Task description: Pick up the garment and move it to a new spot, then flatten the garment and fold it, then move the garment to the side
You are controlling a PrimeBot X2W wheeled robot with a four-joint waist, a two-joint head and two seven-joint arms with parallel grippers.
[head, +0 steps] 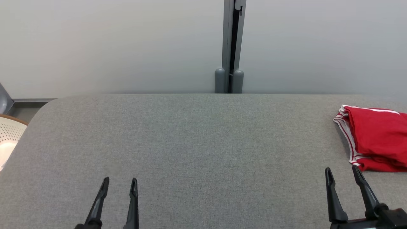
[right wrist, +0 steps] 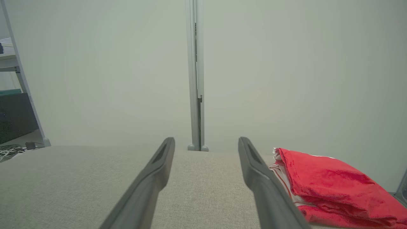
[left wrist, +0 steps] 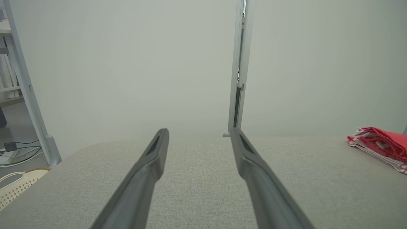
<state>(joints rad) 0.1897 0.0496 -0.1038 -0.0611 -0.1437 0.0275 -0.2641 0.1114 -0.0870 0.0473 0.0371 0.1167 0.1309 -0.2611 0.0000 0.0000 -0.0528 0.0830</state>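
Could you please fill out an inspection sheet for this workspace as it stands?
Surface: grey fabric-covered table, rounded far-left corner.
Job's things: red garment with white trim, folded, lying at the table's right side.
Clutter: nothing seen.
Grippers: left gripper and right gripper over the near edge, jaws open, holding nothing; the right one is near the garment, not touching it.
Cables: cables on the floor beyond the table's left end.
Surroundings: pale wall with a grey post; perforated basket at the left.
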